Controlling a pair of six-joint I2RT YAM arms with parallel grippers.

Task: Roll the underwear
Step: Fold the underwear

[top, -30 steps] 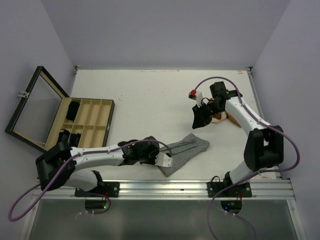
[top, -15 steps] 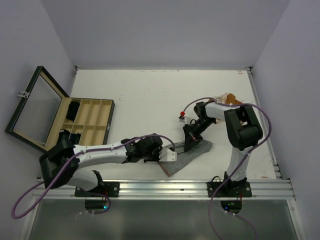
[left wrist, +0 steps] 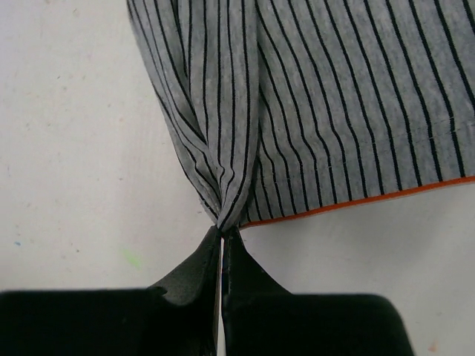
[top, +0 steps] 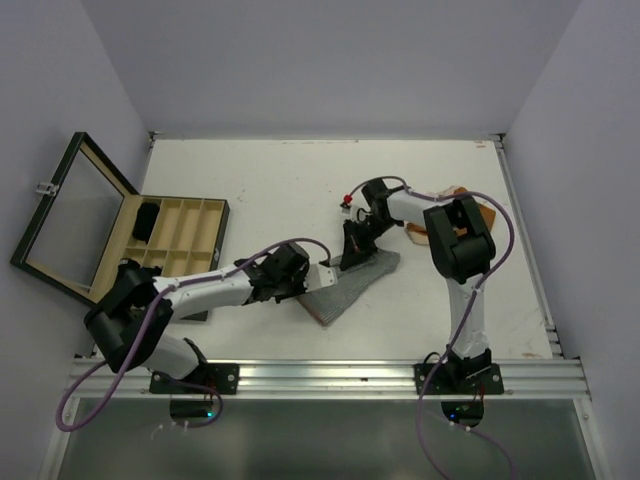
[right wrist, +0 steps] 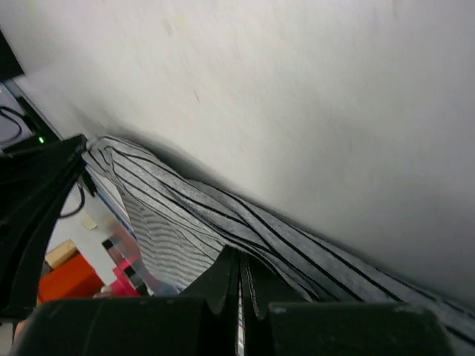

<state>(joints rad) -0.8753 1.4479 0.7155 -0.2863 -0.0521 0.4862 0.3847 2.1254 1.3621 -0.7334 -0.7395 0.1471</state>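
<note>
The grey striped underwear lies spread on the white table, between the two arms. My left gripper is shut on its near left corner; in the left wrist view the cloth bunches into a pinch at the left gripper's tips, by an orange hem. My right gripper is shut on the garment's far edge, and in the right wrist view striped folds run into the right gripper's closed tips. An orange-brown underwear lies at the right, partly hidden behind the right arm.
A compartmented wooden box stands open at the left, its glass lid leaning back. A black rolled garment sits in a far compartment. The left arm lies low across the table in front of the box. Grey walls close in on three sides.
The right arm came down and shut on the striped underwear's far edge. The left gripper and the garment have shifted farther from the table's near edge.
</note>
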